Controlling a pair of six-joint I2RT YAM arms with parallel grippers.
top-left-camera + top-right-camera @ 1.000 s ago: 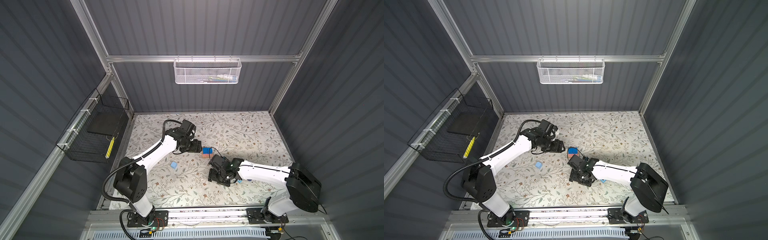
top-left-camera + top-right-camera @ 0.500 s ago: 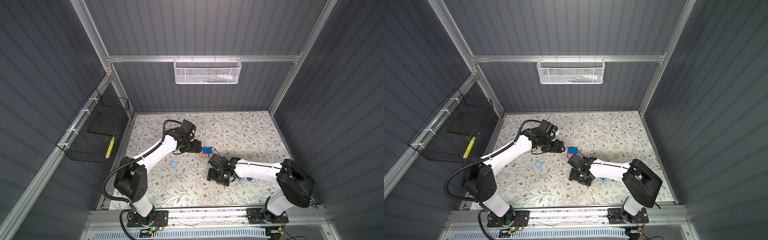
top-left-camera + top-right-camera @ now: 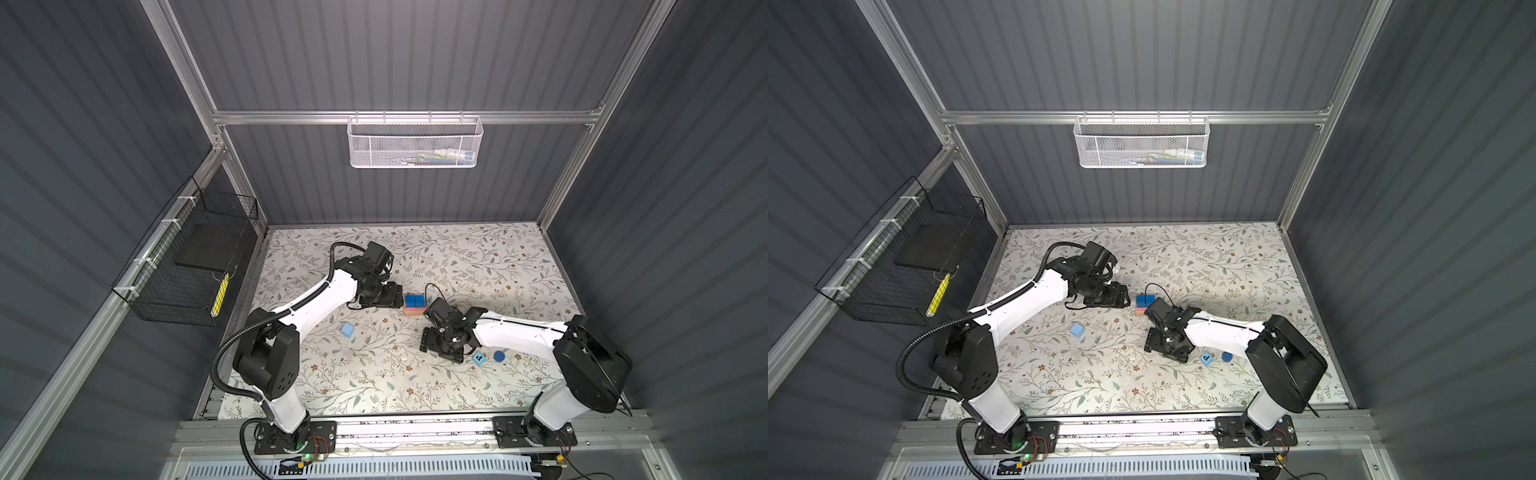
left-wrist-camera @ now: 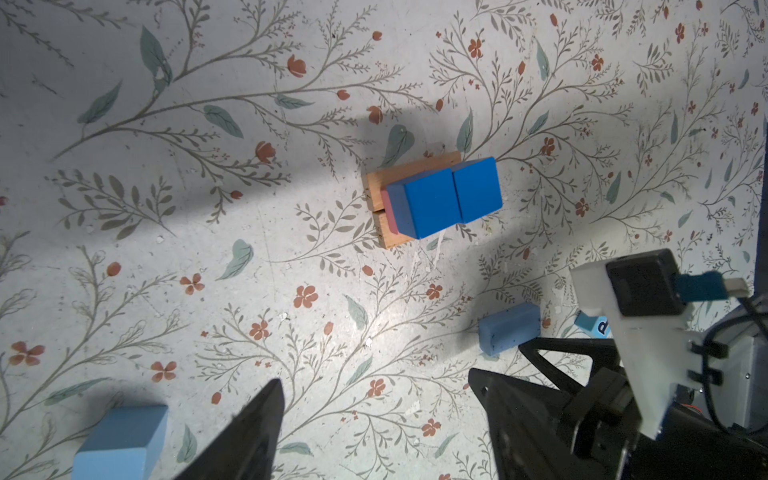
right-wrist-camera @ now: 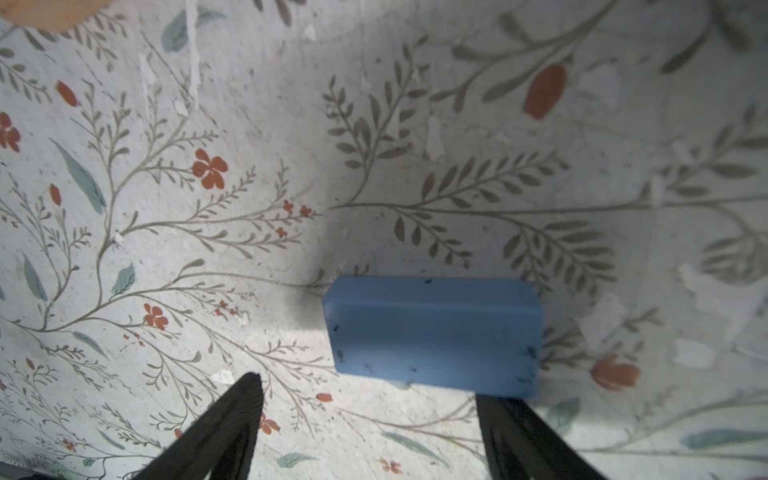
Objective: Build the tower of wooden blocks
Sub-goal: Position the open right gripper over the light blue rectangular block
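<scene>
The wood block tower [image 3: 414, 305] [image 3: 1145, 305] stands mid-mat: two dark blue cubes [image 4: 436, 199] on a pink bar over tan bars. My left gripper [image 4: 374, 380] hovers open and empty just left of it [image 3: 384, 296]. My right gripper [image 5: 368, 388] is open low over the mat [image 3: 440, 347], in front of the tower. A light blue bar [image 5: 434, 332] [image 4: 509, 334] lies just beyond its fingertips, one end by one fingertip; it is not between them. A light blue cube [image 3: 347, 330] [image 4: 120, 440] lies loose at the left.
A lettered blue cube [image 3: 478, 358] [image 3: 1206, 358] and a dark blue cylinder [image 3: 499, 355] [image 3: 1227, 356] lie right of the right gripper. A black wire basket [image 3: 187, 270] hangs on the left wall, a white mesh basket [image 3: 415, 143] on the back wall.
The right arm's rear links have swung slightly leftwards while its gripper has shifted slightly back and right, and a little lower. The left arm has shifted slightly, its gripper a little lower; the blocks have not moved.
</scene>
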